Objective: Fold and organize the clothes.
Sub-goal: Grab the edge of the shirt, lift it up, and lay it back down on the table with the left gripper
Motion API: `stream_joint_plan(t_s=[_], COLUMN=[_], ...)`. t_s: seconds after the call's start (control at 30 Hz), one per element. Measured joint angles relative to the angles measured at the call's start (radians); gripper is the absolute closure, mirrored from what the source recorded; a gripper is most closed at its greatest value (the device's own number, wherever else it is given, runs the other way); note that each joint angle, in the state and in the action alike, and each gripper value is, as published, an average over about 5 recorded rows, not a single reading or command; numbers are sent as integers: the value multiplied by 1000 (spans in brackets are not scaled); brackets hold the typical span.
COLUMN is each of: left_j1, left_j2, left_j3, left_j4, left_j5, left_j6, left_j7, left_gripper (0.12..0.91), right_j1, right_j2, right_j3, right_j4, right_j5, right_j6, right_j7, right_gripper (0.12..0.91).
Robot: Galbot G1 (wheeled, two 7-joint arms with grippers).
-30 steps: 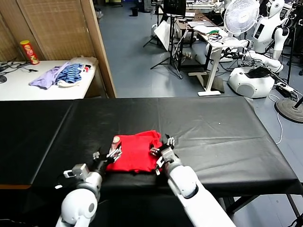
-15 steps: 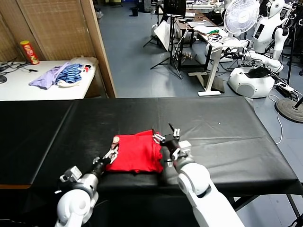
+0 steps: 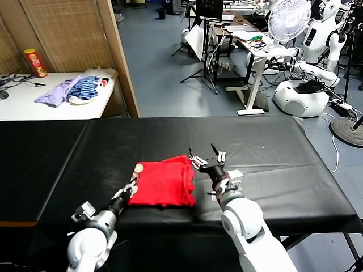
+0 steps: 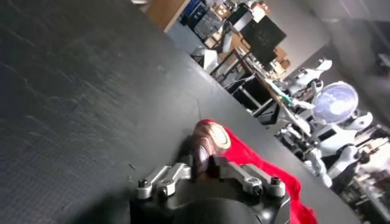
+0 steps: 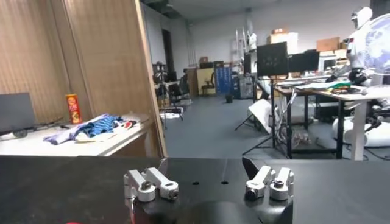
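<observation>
The red T-shirt lies folded into a small rectangle near the front edge of the black table, with a tan label at its far left corner. My left gripper is low at the shirt's left edge, with its fingers partly open and closing. In the left wrist view the shirt and the label lie just beyond the left gripper. My right gripper is open and empty, raised just right of the shirt. The right wrist view shows the right gripper over bare black cloth.
A white side table at the far left holds a pale purple garment, a blue striped garment and a red can. A wooden partition stands behind the table. A fan and a white robot stand at the back right.
My right gripper has left the shirt's right edge, moving up and to the right, and is open. My left arm has moved down a little. The shirt has stayed in place.
</observation>
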Motion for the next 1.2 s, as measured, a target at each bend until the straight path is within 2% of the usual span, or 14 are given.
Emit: stream_joint_plan(t_s=[0.07, 0.17, 0.47, 0.63, 1.03, 1.1, 1.2], left_j1=[3, 11, 31, 40, 75, 87, 96], left_j2=[0, 3, 43, 112, 426, 460, 473], left_j3=[5, 16, 20, -15, -209, -232, -235], left_j4=[-6, -18, -53, -68, -65, -83, -130], left_j5=[55, 155, 610, 777, 916, 926, 902], left_j6=[-5, -15, -37, -30, -18, -15, -7], left_j7=[-2, -1, 6, 10, 18, 17, 12], left_gripper=[890, 889, 893, 893, 893, 893, 893], right_j1=[-11, -31, -94, -109, -114, -115, -118], right_j2=[6, 12, 8, 3, 15, 15, 15], right_j3=[8, 23, 58, 68, 62, 63, 65], right_j4=[6, 17, 44, 48, 48, 48, 47], right_j5=[-38, -91, -131, -131, -133, -133, -133], right_j6=[-38, -83, -117, -117, -117, -117, -117], right_j7=[32, 55, 58, 55, 55, 55, 54], right_gripper=[227, 227, 227, 227, 227, 227, 227])
